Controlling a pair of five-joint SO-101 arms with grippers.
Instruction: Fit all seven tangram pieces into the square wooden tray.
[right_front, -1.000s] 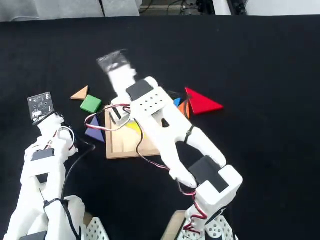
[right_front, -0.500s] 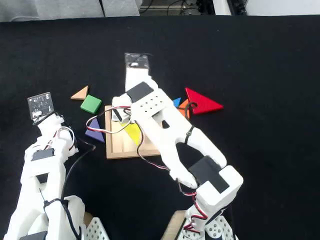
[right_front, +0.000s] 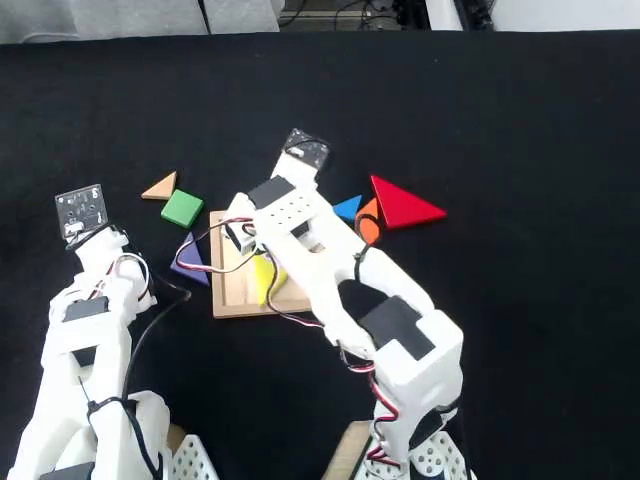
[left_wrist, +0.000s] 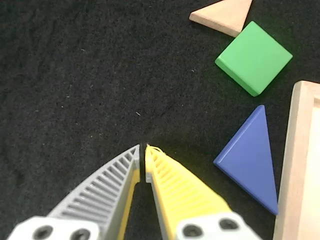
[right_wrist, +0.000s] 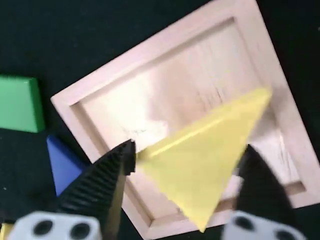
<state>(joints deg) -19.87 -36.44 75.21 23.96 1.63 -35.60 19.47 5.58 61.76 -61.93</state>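
Note:
The square wooden tray (right_front: 232, 300) lies at mid-table. My right gripper (right_wrist: 187, 152) hangs over it, opening around the yellow triangle (right_wrist: 205, 160), which is tilted above the tray floor (right_wrist: 165, 95). From above, the yellow triangle (right_front: 265, 278) is over the tray's front part. My left gripper (left_wrist: 143, 150) is shut and empty above bare cloth, left of the purple triangle (left_wrist: 252, 160), the green square (left_wrist: 254, 57) and the tan triangle (left_wrist: 222, 15). Right of the tray lie a blue piece (right_front: 347, 207), an orange piece (right_front: 368, 222) and the red triangle (right_front: 403, 205).
The right arm (right_front: 330, 270) crosses the tray and hides much of it. The left arm (right_front: 95, 300) stands at the table's left. The tan triangle (right_front: 160, 187), green square (right_front: 182, 208) and purple triangle (right_front: 190, 262) crowd the tray's left side. Black cloth spreads far and right.
The right arm's wrist has swung to the right over the tray, and the yellow triangle has shifted toward the tray's front edge. The left arm has kept still.

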